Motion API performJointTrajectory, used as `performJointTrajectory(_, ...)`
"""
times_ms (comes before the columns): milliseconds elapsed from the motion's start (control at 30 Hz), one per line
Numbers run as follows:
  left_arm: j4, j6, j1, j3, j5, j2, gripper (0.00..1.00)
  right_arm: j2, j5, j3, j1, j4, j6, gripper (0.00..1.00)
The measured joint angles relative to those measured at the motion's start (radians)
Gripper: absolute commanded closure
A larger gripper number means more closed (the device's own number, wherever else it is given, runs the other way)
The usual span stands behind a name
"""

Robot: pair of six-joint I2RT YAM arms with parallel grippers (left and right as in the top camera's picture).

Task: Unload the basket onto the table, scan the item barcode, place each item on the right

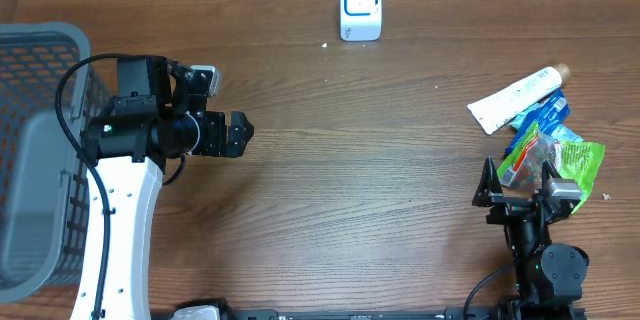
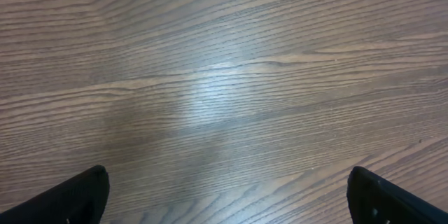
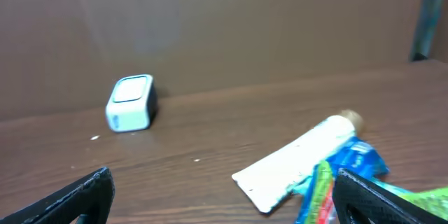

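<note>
The right gripper (image 3: 220, 197) has its jaws wide apart, with nothing between them. Just ahead, nearer its right finger, lie a white squeeze tube with a tan cap (image 3: 297, 159), a blue foil packet (image 3: 357, 159) and a green plastic packet (image 1: 582, 158), bunched together. The small white box-shaped barcode scanner (image 1: 360, 6) stands well apart, at the far edge of the brown wood-grain table (image 1: 380, 160). The left gripper (image 1: 245, 134) is also spread wide, over bare wood, beside a grey mesh basket (image 1: 45, 50).

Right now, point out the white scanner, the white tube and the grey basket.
white scanner (image 1: 360, 5), overhead view, middle of its top face
white tube (image 1: 520, 97), overhead view, middle of its body
grey basket (image 1: 40, 32), overhead view, its far rim
</note>
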Motion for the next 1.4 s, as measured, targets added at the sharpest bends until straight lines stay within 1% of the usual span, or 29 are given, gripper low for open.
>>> performJointTrajectory(233, 0.000, 0.000, 0.000, 0.000, 0.000, 0.000, 0.00, 0.000, -0.031, 0.000, 0.004, 0.000, -0.001, 0.00)
performJointTrajectory(800, 0.000, 0.000, 0.000, 0.000, 0.000, 0.000, 0.00, 0.000, -0.034, 0.000, 0.004, 0.001, 0.000, 0.00)
performJointTrajectory(967, 0.000, 0.000, -0.003, 0.000, -0.096, -0.011, 0.00, 0.000, -0.034, 0.000, 0.004, 0.001, 0.000, 0.00)
performJointTrajectory(1067, 0.000, 0.000, -0.014, 0.000, -0.152, -0.062, 0.01, 0.000, -0.034, 0.000, 0.003, 0.000, 0.000, 0.00)
performJointTrajectory(1267, 0.004, 0.000, -0.085, -0.006, -0.231, -0.276, 0.00, 0.000, -0.034, 0.000, 0.004, 0.000, -0.001, 0.00)
performJointTrajectory(1400, 0.086, 0.000, -0.101, -0.094, -0.256, -0.457, 0.00, 0.000, -0.034, 0.000, 0.004, 0.001, 0.000, 0.00)
